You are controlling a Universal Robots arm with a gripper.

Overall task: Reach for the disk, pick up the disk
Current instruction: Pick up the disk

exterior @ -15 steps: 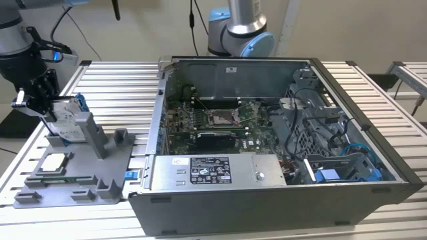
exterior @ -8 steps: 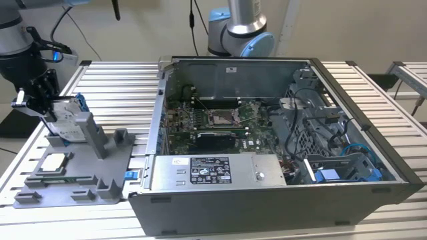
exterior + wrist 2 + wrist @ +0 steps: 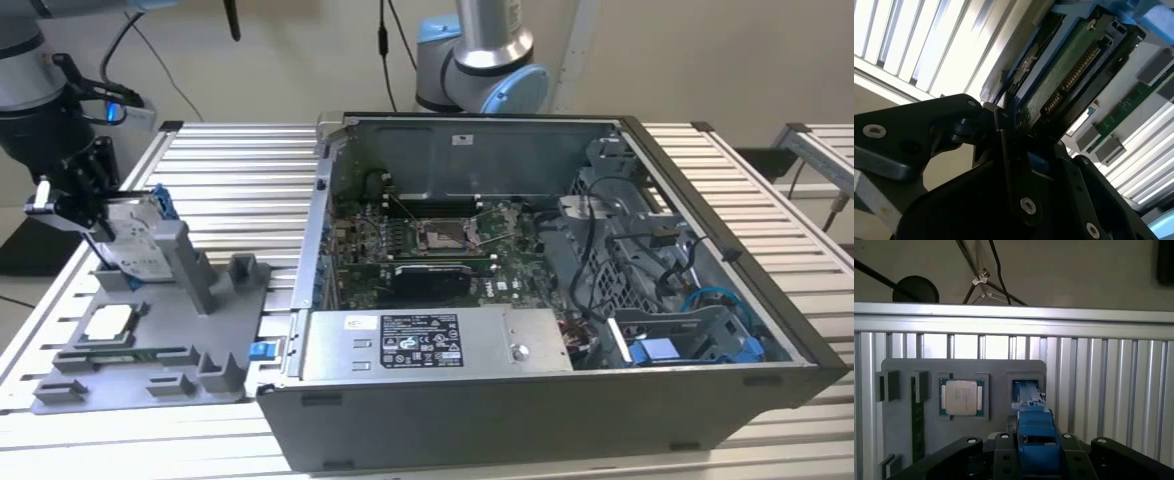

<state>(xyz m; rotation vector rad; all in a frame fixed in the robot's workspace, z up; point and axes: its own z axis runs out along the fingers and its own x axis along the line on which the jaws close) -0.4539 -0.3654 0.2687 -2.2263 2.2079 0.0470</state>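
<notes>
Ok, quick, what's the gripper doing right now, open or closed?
Gripper: closed on the disk, clamping it on edge.

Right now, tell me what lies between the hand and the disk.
Nothing. In the second wrist view the disk reaches right into the hand, with no other thing between them.
</notes>
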